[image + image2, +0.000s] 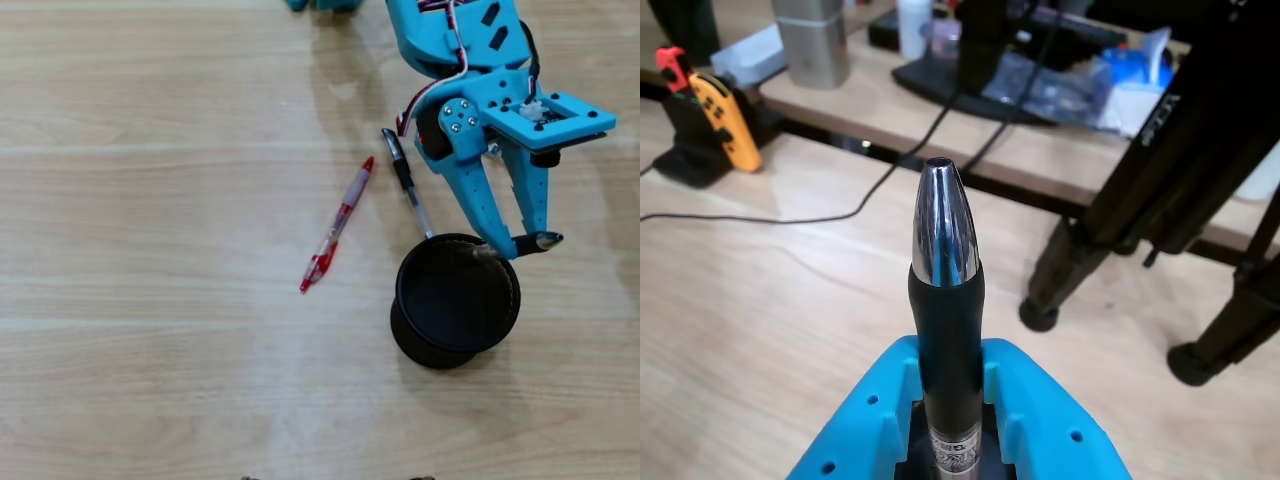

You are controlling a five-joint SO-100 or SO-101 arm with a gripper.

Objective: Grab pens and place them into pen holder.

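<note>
Now the gripper (512, 243) pinches 1 black pen (946, 300) between its jaws, above the pen holder (455, 300); another black pen (408, 186) and the red pen (338, 224) lie beside them on the table (150, 200).

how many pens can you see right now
3: a red pen lying on the table, a black pen beside the pen holder, one gripped pen. Others may be hidden.

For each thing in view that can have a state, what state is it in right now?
Claw: shut on the black pen, above the holder's rim.
Held black pen: gripped, silver tip pointing out past the claw.
Red pen: lying on the table, untouched.
Other black pen: lying on the table beside the holder.
Pen holder: upright; contents cannot be told.
</note>
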